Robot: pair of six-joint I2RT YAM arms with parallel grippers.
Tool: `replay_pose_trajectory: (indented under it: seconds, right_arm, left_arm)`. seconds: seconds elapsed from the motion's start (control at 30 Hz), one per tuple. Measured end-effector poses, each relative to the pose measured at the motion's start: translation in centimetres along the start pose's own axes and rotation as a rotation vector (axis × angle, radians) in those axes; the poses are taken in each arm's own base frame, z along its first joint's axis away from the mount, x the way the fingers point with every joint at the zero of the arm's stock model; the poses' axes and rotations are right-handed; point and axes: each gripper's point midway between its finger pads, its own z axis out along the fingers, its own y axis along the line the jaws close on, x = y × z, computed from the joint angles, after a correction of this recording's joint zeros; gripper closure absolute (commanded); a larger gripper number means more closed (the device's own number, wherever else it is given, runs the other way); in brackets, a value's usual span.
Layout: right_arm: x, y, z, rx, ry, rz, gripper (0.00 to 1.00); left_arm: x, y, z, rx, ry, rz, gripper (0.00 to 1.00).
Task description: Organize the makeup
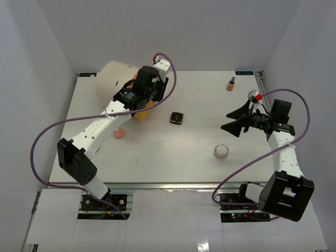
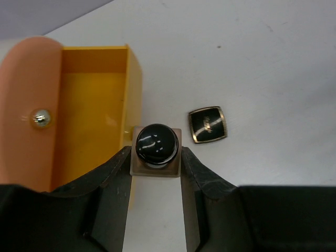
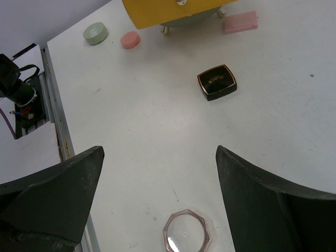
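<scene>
Holding: left gripper (image 2: 155, 155) clamped on tan bottle (image 2: 156, 143), cap end toward the wrist camera
Bottle position: just outside the open drawer (image 2: 89, 121), above its side wall
Move needed: likely sideways over that wall, then release
Right gripper (image 3: 160, 152): jaws wide, empty, above clear jar (image 3: 186, 231); compact (image 3: 217, 82) farther off

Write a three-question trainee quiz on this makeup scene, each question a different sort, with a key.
1. True or false: the left pincer is shut on a tan bottle.
2. Fill in: the yellow drawer beside that bottle stands ____.
3. In the right wrist view, what lies nearest the open right pincer? A the tan bottle; B the drawer; C a clear jar.
Key: 1 true; 2 open; 3 C.
</scene>
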Motion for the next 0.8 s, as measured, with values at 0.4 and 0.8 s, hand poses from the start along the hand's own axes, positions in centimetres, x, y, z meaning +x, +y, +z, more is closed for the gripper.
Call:
replay_pose_trajectory:
  seconds: [0.4, 0.8]
  right_arm:
    - [0.3, 0.1, 0.0, -0.001, 0.001, 0.020, 0.07]
    - [0.3, 0.2, 0.0, -0.007, -0.002, 0.026, 0.08]
  left_arm:
    - [2.5, 5.3, 3.1, -0.270, 0.276, 0.136, 0.98]
    - [4.9, 8.3, 3.8, -0.422, 0.403, 0.252, 0.56]
